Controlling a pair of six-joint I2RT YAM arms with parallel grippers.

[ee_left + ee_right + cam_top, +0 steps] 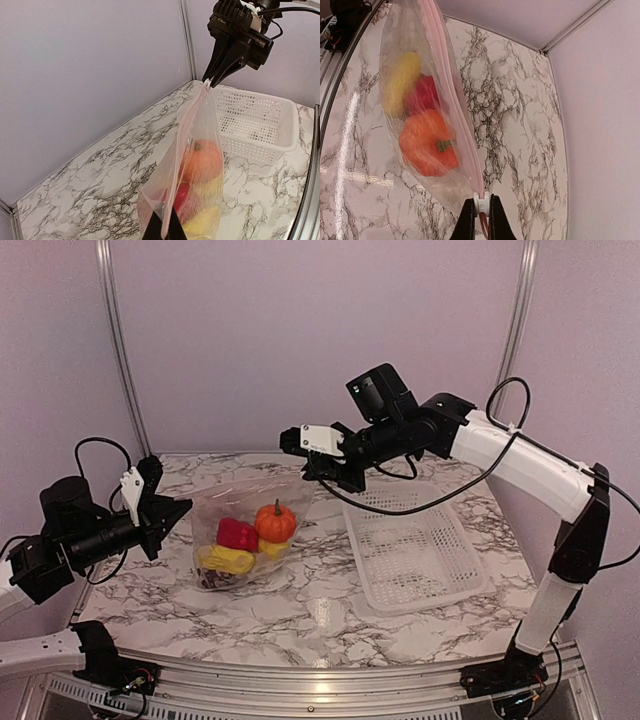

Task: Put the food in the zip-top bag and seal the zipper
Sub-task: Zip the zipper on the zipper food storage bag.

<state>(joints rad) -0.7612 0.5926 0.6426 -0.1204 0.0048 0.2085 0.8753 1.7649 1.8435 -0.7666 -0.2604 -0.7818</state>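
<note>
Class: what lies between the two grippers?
The zip-top bag stretches between the left gripper and the right gripper, each shut on its top edge, with orange fruit, red pepper and yellow pieces inside. The overhead view shows this.

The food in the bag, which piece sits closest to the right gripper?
The orange round fruit with the stem; the red pepper and yellow piece lie farther along the bag from the right gripper.
</note>
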